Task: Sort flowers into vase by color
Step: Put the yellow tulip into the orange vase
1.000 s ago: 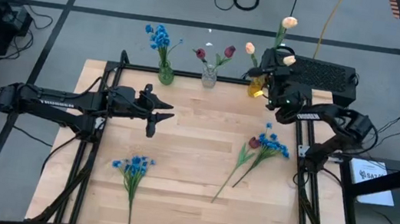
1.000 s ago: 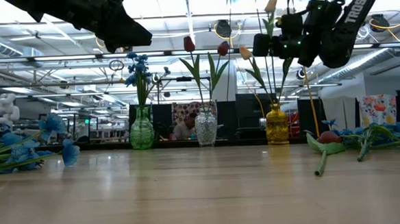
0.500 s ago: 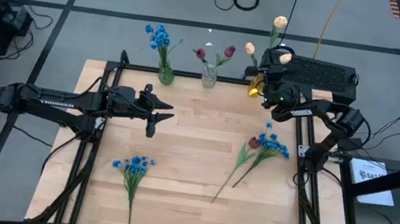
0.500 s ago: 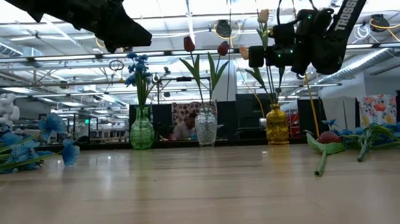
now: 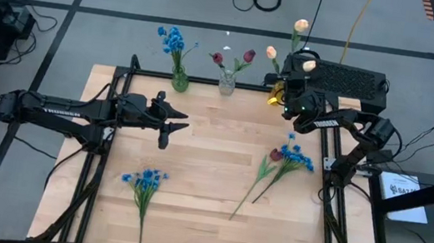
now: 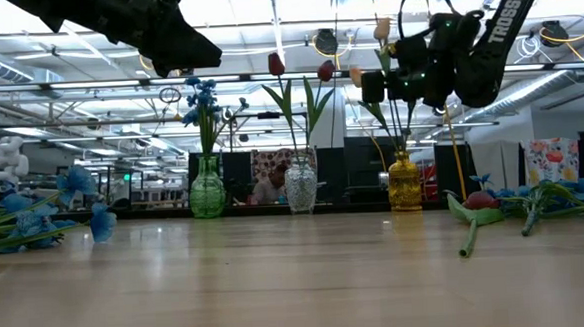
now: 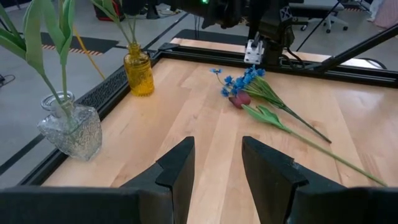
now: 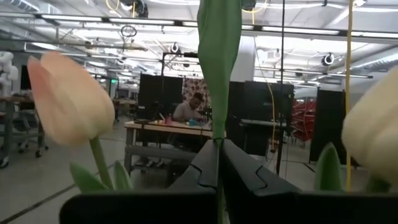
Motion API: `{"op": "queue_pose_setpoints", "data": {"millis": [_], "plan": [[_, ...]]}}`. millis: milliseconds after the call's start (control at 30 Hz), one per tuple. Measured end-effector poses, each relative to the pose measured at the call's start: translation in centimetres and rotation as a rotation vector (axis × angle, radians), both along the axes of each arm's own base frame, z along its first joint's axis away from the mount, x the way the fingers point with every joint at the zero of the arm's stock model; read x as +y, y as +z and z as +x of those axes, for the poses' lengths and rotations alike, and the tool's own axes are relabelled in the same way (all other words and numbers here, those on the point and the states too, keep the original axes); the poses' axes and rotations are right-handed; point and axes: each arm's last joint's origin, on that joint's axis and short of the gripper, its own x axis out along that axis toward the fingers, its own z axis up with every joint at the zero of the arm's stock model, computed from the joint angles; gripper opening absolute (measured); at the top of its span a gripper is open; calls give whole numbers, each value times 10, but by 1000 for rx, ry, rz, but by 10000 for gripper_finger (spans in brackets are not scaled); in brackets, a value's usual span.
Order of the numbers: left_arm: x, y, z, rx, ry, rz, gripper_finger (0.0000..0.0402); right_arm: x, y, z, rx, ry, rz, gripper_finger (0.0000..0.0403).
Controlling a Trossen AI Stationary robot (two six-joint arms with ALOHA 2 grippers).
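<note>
The right gripper (image 5: 290, 87) is pinching a cream-yellow tulip (image 5: 301, 25) by its stem, fingers fully closed, directly above the yellow vase (image 6: 405, 194). Insertion into that vase appears to be under way; the next move is calling for a straight descent, then release. The left gripper (image 5: 168, 122) is waiting well left of the vase, fingers parted and empty.

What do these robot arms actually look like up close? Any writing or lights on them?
Both arms are dark, jointed and slender. The left arm carries white TROSSEN lettering along its side, and so does the right arm. Small green lights glow near the right gripper. The left gripper ends in two flat, angular black jaws.
</note>
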Motion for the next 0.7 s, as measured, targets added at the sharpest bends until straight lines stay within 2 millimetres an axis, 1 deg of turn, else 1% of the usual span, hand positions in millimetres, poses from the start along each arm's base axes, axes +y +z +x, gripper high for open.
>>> {"op": "queue_pose_setpoints", "data": {"millis": [233, 500, 700], "plan": [[0, 0, 0, 0, 0, 0, 140, 0, -2, 1, 4, 9, 12, 0], [0, 0, 0, 0, 0, 0, 140, -3, -11, 4, 27, 29, 87, 0], [0, 0, 0, -1, 0, -2, 140, -3, -12, 4, 34, 28, 97, 0]]}}
